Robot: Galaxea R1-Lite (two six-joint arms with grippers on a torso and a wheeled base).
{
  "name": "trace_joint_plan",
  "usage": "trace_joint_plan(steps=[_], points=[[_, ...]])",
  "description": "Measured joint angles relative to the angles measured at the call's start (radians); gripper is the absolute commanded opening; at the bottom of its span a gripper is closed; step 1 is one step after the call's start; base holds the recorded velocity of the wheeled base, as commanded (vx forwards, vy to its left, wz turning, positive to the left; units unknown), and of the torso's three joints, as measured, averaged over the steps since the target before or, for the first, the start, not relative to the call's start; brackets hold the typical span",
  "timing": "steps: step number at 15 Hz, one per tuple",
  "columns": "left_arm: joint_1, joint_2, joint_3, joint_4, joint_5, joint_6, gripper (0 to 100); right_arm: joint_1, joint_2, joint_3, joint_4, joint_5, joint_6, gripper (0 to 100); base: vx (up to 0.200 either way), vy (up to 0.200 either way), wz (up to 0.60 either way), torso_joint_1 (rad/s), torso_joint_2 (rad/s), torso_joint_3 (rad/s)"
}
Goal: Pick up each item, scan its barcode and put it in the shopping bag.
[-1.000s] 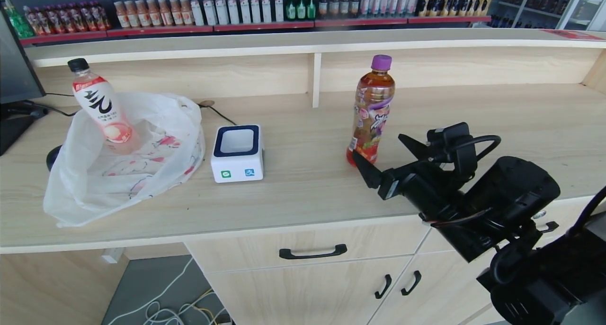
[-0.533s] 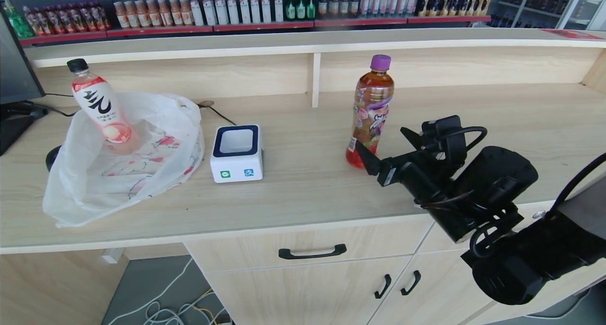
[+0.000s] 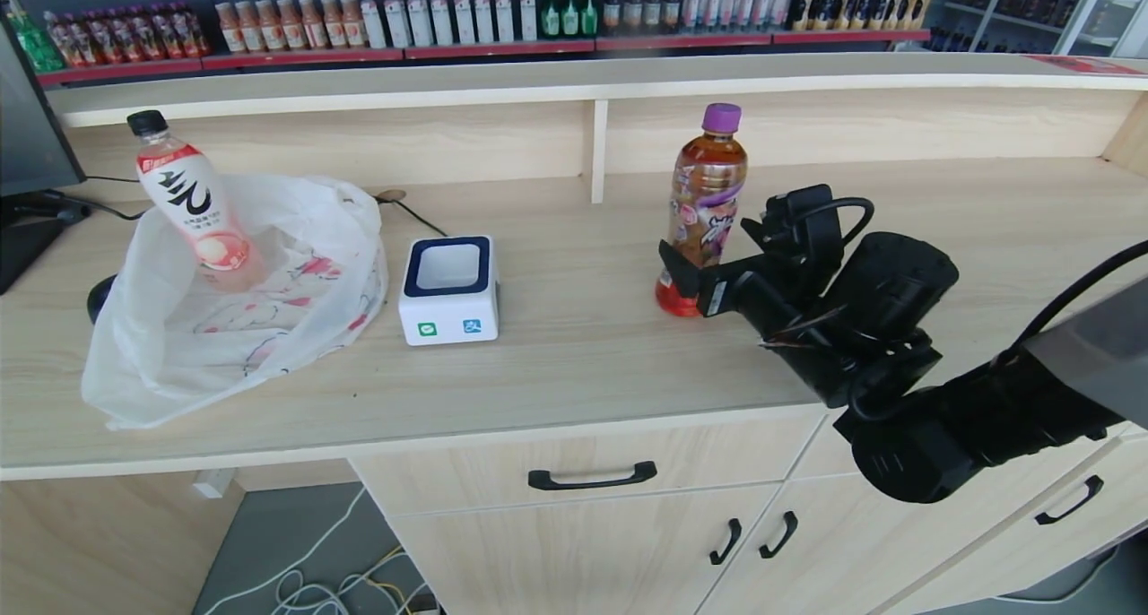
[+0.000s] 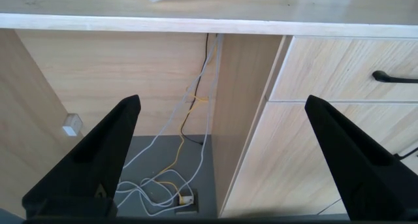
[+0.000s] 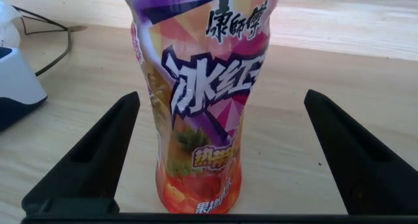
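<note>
A tea bottle (image 3: 706, 198) with a purple cap stands upright on the wooden counter (image 3: 574, 364). My right gripper (image 3: 713, 246) is open, with its fingers on either side of the bottle's lower half, not touching it. The right wrist view has the bottle (image 5: 206, 100) close up between the open right gripper (image 5: 222, 96). A white shopping bag (image 3: 233, 328) lies open at the left with a black-capped pink drink bottle (image 3: 193, 207) leaning in it. The white barcode scanner (image 3: 448, 288) sits between bag and tea bottle. My left gripper (image 4: 222, 101) is open below counter level.
A raised wooden ledge (image 3: 592, 90) with a vertical divider runs behind the counter. A monitor (image 3: 27, 140) stands at the far left. Drawers and doors with black handles (image 3: 592, 479) are under the counter. Cables (image 4: 176, 178) lie on the floor below.
My right arm has moved forward and to the left, bringing its open fingers around the tea bottle's lower part. Bag, scanner and bottles have stayed put.
</note>
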Motion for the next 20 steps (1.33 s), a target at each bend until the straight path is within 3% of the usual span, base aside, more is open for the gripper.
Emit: trace_joint_plan(steps=[4, 20], points=[[0.0, 0.0, 0.0, 0.0, 0.0, 0.0, 100, 0.0, 0.023, -0.083, 0.046, -0.002, 0.002, 100, 0.0, 0.0, 0.0, 0.0, 0.0, 0.0], [0.0, 0.0, 0.0, 0.0, 0.0, 0.0, 100, 0.023, 0.091, -0.171, 0.066, -0.046, 0.001, 100, 0.0, 0.0, 0.0, 0.0, 0.0, 0.0]])
